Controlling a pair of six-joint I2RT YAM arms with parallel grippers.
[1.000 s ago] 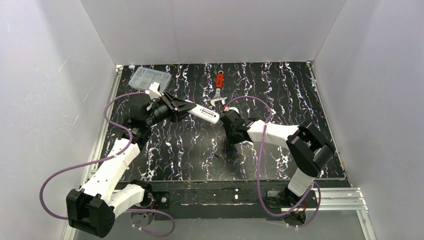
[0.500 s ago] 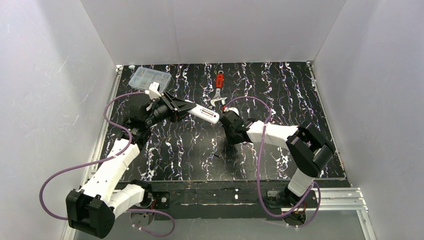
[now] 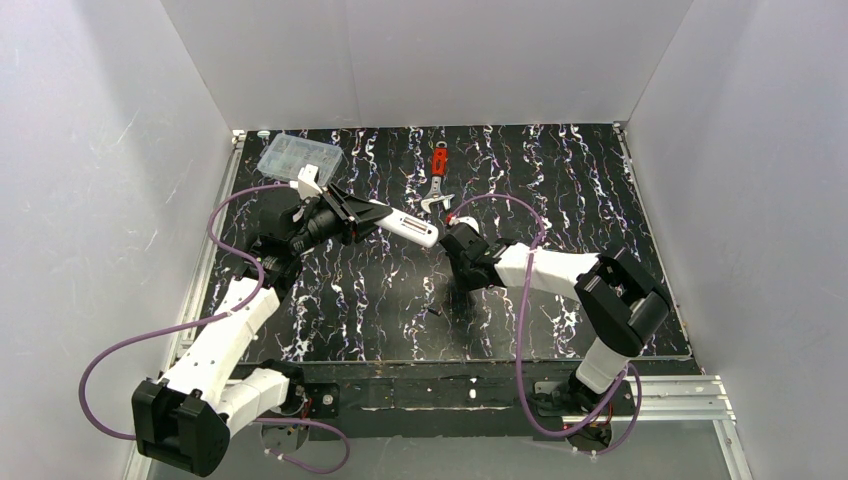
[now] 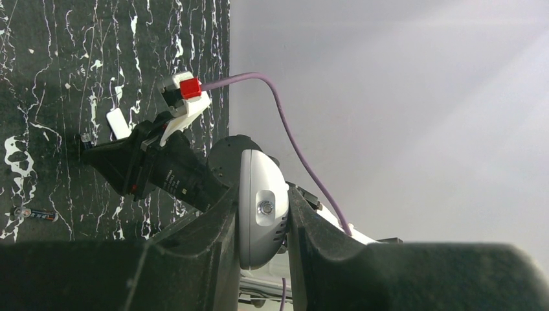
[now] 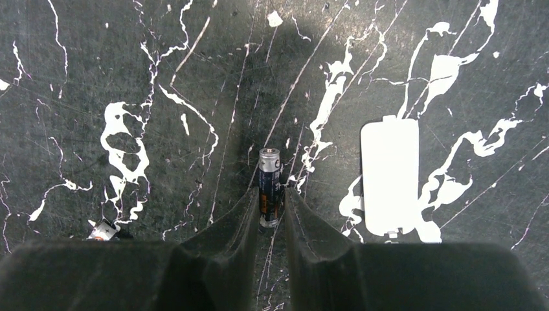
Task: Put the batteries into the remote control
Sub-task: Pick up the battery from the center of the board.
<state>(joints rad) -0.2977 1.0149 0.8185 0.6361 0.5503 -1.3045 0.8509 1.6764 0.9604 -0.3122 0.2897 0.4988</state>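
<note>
Right jaws pinch dark slim battery [image 5: 269,188]; left jaws clamp white remote [image 3: 410,228].

We stretch our left arm [image 3: 232,318] forward with the elbow bent, left gripper [image 3: 383,217] clamped tight on the remote control [image 3: 412,229]. Our right arm [image 3: 545,268] folds inward toward the middle, wrist tipped down, right gripper [image 5: 268,204] pinching a battery [image 5: 269,170].

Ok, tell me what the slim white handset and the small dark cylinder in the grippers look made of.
Slim white rectangular handset: probably plastic, smooth, slightly glossy moulded shell. Small dark cylindrical battery: seemingly metal, shiny silver end cap, dark printed wrap.
</note>
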